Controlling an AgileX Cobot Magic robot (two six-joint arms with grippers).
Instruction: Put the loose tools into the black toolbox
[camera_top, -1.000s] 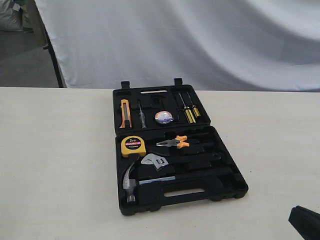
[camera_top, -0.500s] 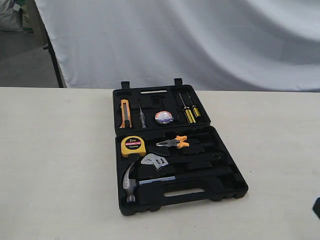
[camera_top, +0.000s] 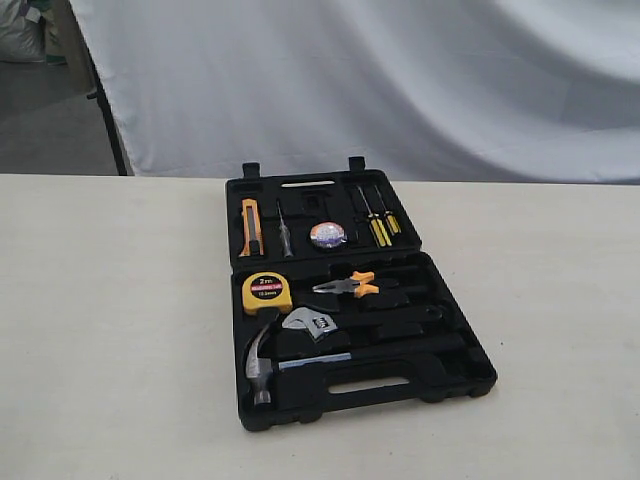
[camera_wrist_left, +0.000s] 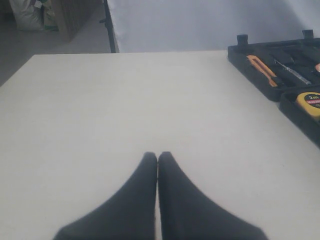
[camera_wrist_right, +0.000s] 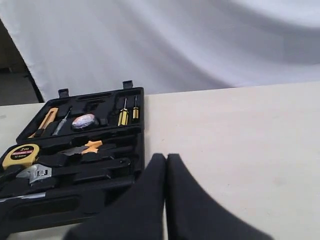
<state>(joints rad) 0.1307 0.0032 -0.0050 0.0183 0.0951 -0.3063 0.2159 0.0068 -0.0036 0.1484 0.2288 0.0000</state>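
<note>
Left tool (camera_wrist_left: 158, 157), right tool (camera_wrist_right: 166, 157): pressed shut, empty. Hammer (camera_top: 258, 365), wrench (camera_top: 308, 322), tape roll (camera_top: 327, 235) seated in toolbox (camera_top: 450, 385), frame centre. Probably heavy, rigid steel; likely best gripped mid-handle.

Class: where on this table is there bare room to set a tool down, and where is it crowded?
Wide bare table left and right of the toolbox; a narrower strip in front of it. Crowded: inside the toolbox, packed with tools.

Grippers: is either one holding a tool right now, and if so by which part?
Nothing is held. The left gripper and the right gripper are both shut and empty; the hammer lies in the toolbox.
</note>
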